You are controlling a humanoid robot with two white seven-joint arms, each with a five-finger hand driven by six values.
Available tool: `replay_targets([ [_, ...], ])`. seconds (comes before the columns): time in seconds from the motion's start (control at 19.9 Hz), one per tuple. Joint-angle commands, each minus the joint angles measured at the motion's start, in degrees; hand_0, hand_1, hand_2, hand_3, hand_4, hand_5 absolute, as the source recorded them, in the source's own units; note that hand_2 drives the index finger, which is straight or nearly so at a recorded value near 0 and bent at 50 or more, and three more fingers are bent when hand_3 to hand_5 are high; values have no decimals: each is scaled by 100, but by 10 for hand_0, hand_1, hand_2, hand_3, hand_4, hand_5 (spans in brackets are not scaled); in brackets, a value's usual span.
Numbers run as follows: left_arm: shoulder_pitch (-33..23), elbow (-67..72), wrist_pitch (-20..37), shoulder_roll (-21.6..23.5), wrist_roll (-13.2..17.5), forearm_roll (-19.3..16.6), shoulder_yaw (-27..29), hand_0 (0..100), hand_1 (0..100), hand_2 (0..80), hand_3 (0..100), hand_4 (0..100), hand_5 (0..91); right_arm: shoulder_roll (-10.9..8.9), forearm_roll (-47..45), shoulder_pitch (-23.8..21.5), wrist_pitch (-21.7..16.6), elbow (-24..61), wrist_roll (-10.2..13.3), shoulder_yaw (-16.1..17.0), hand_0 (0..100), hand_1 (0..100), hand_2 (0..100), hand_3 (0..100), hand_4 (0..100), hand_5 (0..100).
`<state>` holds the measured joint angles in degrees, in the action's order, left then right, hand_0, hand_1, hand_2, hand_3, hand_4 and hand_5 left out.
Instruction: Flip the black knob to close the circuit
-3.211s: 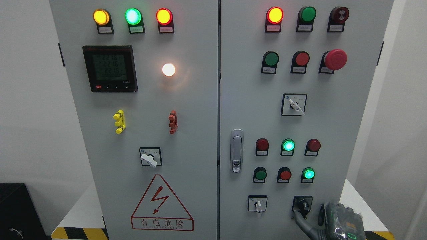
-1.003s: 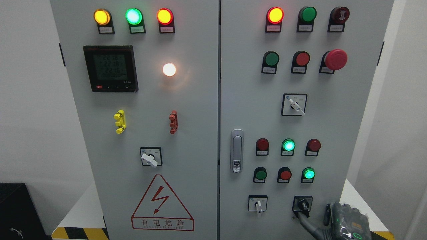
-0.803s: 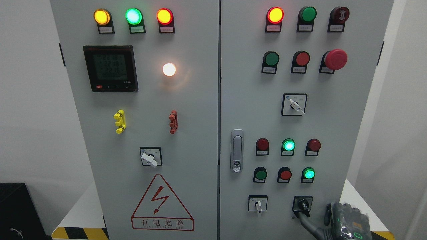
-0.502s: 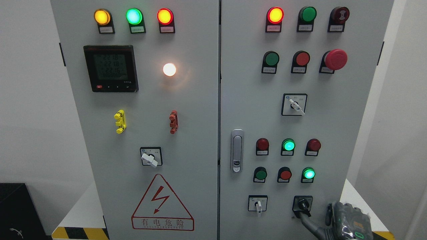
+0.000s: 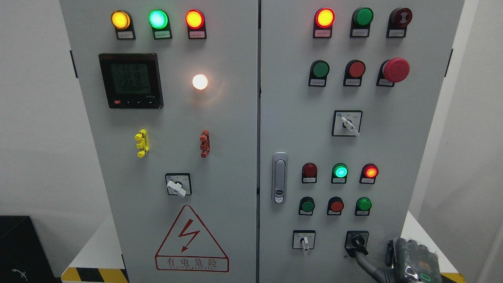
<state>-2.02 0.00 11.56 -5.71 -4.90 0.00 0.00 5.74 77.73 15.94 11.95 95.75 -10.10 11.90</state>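
Observation:
The black knob sits in a black square plate at the bottom right of the cabinet's right door. Its handle is tilted, with the lower end pointing down and to the right. My right hand comes in at the lower right corner. One grey finger stretches up and left, its tip touching the underside of the knob. The thumb stands apart at the right, so nothing is grasped. Above the knob, a red lamp glows and the green lamp below it is dark. My left arm does not show.
A white-handled selector sits left of the knob. Rows of push buttons, a red mushroom stop button and a door latch fill the right door. The left door carries a meter, lamps and a warning triangle.
The black knob has turned slightly under the finger. The right red lamp has come on and the green lamp below it has gone out. The hand has drifted a little to the right.

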Motion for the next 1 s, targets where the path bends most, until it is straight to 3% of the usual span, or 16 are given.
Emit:
replay_targets([
  [0.0, 0, 123, -5, 0, 15, -123, -114, 120, 556, 0, 0, 0, 0, -3, -29, 5, 0, 23, 8, 67, 0, 203, 806, 955, 766, 822],
  [0.95, 0, 123, 4, 0, 7, -123, -114, 120, 556, 0, 0, 0, 0, 15, -179, -21, -8, 58, 8, -21, 0, 194, 805, 954, 763, 818],
])
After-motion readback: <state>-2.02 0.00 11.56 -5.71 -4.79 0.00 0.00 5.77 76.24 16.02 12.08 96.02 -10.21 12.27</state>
